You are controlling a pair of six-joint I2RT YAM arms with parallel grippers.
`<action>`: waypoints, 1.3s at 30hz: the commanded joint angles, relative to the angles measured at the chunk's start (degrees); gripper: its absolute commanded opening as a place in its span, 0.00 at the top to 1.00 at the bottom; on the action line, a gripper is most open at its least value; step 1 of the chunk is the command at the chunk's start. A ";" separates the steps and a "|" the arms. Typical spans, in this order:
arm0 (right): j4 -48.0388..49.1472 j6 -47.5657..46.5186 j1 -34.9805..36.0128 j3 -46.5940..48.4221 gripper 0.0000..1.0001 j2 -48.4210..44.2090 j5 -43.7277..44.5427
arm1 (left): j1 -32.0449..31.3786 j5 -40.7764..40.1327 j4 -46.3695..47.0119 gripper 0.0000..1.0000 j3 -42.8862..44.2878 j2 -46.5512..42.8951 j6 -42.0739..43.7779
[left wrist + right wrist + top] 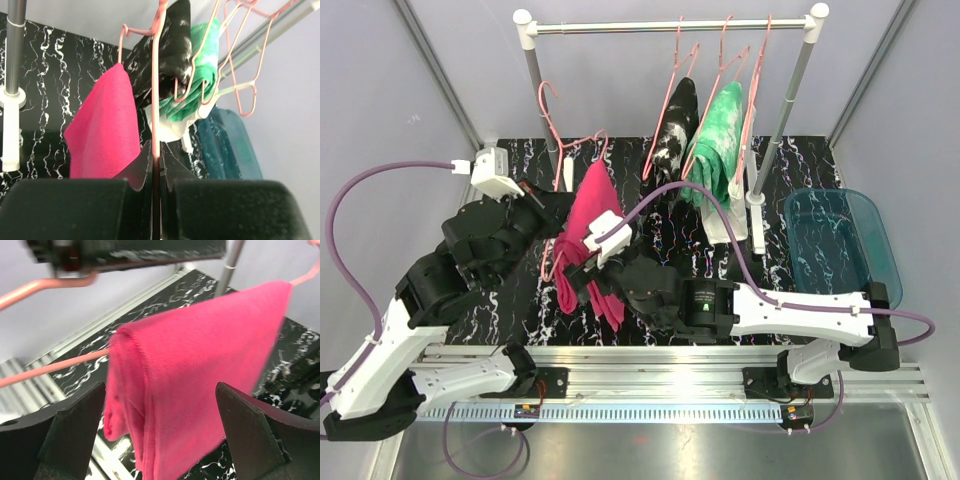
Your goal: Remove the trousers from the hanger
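Observation:
My left gripper (552, 214) is shut on the wire of a pink hanger (558, 135), held off the rail; in the left wrist view the wire (156, 100) runs up from between my closed jaws (156, 165). The magenta trousers (590, 225) hang folded over this hanger (105, 130). My right gripper (582, 263) is open, its fingers either side of the magenta trousers (200, 365) without touching them (160, 430). The black marbled trousers (675, 130) and the green tie-dye trousers (720, 140) hang on pink hangers from the rail (670, 27).
The rack's posts stand on white bases (752, 215) on the black marbled tabletop (790, 160). A translucent blue bin (840, 245) sits at the right. An extra empty pink hanger (245, 85) hangs by the green trousers.

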 commanded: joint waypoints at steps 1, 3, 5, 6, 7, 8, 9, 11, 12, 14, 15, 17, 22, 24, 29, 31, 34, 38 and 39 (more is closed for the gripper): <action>5.23 -1.08 0.08 3.08 0.01 1.69 7.23 | -0.77 -6.13 13.90 1.00 1.55 -2.85 -2.65; 7.25 -4.76 0.08 3.25 0.01 2.92 9.09 | -1.21 -5.96 14.08 1.00 1.55 -2.86 -2.75; 7.17 -6.60 0.08 3.87 0.02 3.81 10.05 | -1.38 -5.17 14.34 1.00 1.55 -3.12 -3.18; 7.25 -7.31 0.08 4.30 0.03 4.51 10.32 | -1.47 -4.82 14.60 1.00 1.64 -3.12 -3.19; 7.78 -8.63 -0.01 4.31 0.03 4.77 10.41 | -1.47 -4.47 14.69 1.00 1.64 -3.29 -3.62; 8.91 -8.99 -0.27 4.13 0.03 4.86 10.15 | -1.65 -3.77 14.78 1.00 1.55 -3.38 -3.71; 9.27 -9.08 -0.88 3.96 0.03 4.69 9.45 | -1.74 -3.59 14.78 1.00 1.55 -3.38 -3.89; 9.89 -8.12 -1.59 3.61 0.07 4.25 6.04 | -1.91 -3.41 14.70 1.00 1.72 -3.38 -4.41; 9.80 -7.68 -1.85 3.52 0.09 4.25 4.89 | -1.91 -3.50 14.35 1.00 1.73 -3.38 -4.59; 9.19 -6.88 -2.03 3.60 0.10 4.07 0.42 | -2.00 -4.37 14.08 1.00 1.81 -3.38 -4.77; 8.58 -6.10 -2.03 3.78 0.10 3.90 -1.35 | -2.00 -4.72 13.99 1.00 1.81 -3.38 -4.77; 7.52 -4.25 -2.21 3.78 0.07 3.90 -5.47 | -2.00 -5.60 13.73 1.00 1.90 -3.30 -4.59; 7.61 -4.06 -2.73 3.60 0.07 5.56 -3.04 | -2.09 -5.17 13.90 1.00 2.25 -3.56 -4.86; 7.87 -4.59 -3.61 3.26 0.21 5.74 -1.98 | -2.09 -4.55 13.90 1.00 2.60 -3.56 -4.94; 8.92 -7.84 -4.84 1.94 0.37 4.69 -0.93 | -2.09 -3.76 13.29 1.00 3.13 -4.00 -4.42; 9.10 -9.25 -5.46 1.67 0.42 4.25 -1.28 | -2.09 -2.98 13.29 1.00 3.48 -4.17 -4.33; 8.93 -11.09 -6.16 1.93 0.50 4.34 -2.76 | -2.09 -2.35 13.29 1.00 3.66 -4.18 -4.42; 6.82 -12.15 -6.16 2.64 0.42 3.90 -7.94 | -2.09 -2.61 12.94 1.00 4.18 -3.74 -3.98; 6.29 -12.15 -6.16 2.46 0.40 3.29 -9.09 | -2.09 -2.88 12.59 1.00 4.53 -3.47 -3.63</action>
